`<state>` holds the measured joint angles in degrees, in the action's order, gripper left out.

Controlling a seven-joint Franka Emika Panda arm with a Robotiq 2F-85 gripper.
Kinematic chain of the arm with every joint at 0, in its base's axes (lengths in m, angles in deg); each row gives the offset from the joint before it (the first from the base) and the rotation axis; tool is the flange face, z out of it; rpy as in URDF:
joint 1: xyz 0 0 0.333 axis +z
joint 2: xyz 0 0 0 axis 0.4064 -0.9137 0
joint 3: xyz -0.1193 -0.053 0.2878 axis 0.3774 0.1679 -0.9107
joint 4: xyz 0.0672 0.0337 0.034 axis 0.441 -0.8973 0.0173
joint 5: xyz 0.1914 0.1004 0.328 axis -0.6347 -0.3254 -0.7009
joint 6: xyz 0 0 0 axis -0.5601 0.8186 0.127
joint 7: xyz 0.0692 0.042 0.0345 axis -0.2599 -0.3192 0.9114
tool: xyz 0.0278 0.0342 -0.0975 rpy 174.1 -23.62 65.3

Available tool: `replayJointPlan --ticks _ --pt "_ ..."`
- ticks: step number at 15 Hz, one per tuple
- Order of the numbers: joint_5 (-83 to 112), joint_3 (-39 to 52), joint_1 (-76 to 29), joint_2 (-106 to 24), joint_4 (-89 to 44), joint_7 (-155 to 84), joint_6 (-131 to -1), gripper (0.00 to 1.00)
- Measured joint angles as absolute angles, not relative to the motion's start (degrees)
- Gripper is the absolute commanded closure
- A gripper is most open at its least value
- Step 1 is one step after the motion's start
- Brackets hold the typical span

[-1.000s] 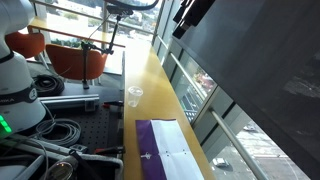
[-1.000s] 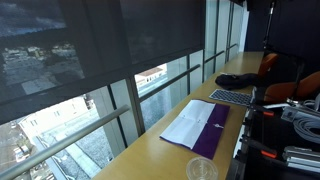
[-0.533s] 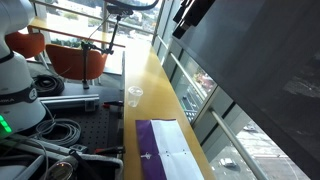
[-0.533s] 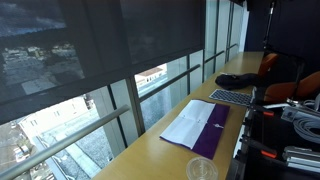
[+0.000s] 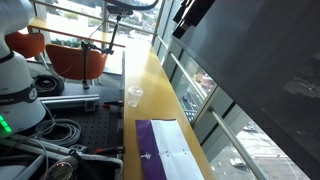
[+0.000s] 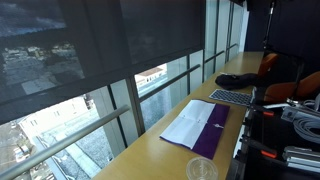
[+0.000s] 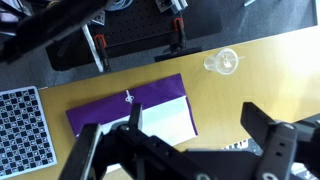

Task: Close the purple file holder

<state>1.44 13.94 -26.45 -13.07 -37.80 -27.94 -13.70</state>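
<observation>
The folder [image 5: 150, 148] lay open and flat on the wooden counter [image 5: 150, 75], at the bottom centre of an exterior view, with its purple cover on the left and its white sheets on the right. In an exterior view the folder [image 6: 213, 130] sat in the middle right of the frame, with the white sheets on the window side and the purple cover on the near side. A clear cup [image 6: 201, 169] stood close to it at the bottom edge, and a checkerboard [image 6: 232, 97] lay beyond the folder's far end.

In the wrist view the gripper [image 7: 185, 150] filled the lower part of the frame, its fingers spread wide and holding nothing. The folder [image 7: 125, 105] lay at centre left, its lower part hidden behind the gripper. The cup [image 7: 223, 62] stood to the upper right of the folder, apart from it. A checkerboard [image 7: 20, 125] lay at the left edge, beside the folder.
</observation>
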Motion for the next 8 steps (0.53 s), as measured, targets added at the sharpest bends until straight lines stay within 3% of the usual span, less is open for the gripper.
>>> replayJointPlan --ticks 8 --pt "2.32 13.94 -30.08 -18.23 -43.54 -22.18 -26.8 0.0"
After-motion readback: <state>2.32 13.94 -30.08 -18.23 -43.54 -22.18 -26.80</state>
